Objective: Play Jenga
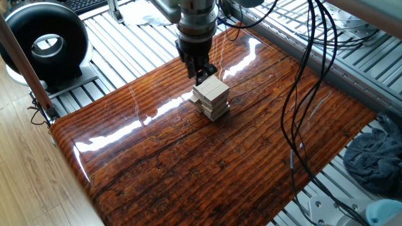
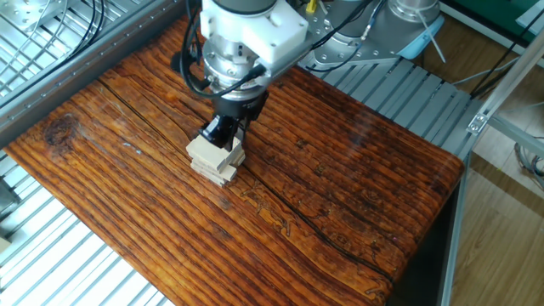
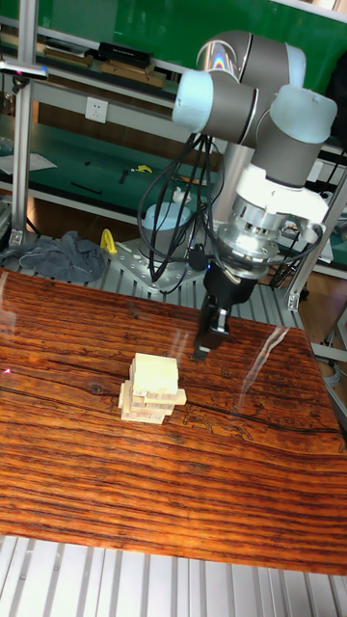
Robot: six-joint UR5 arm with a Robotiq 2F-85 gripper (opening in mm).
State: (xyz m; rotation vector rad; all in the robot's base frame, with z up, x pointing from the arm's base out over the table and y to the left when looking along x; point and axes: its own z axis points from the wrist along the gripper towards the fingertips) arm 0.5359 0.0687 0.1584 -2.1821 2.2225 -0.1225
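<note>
The Jenga tower point(image 1: 211, 97) of pale wooden blocks stands near the middle of the glossy brown table point(image 1: 188, 169). It also shows in the other fixed view as the tower point(image 2: 214, 159) and in the tall view as the tower point(image 3: 151, 388), where one block in a lower layer sticks out to the right. My gripper point(image 1: 199, 76) hangs right at the tower's far upper edge, with its tips about level with the top layer. In the other fixed view the gripper point(image 2: 213, 136) overlaps the tower's top. In the tall view the gripper point(image 3: 203, 350) stands just right of the tower. Its fingers are together with nothing between them.
A black ring-shaped device point(image 1: 44, 41) stands off the table at the far left. Black cables point(image 1: 304, 94) hang over the table's right side. A grey cloth point(image 1: 377, 157) lies beyond the right edge. Ribbed metal surfaces point(image 2: 51, 255) surround the table.
</note>
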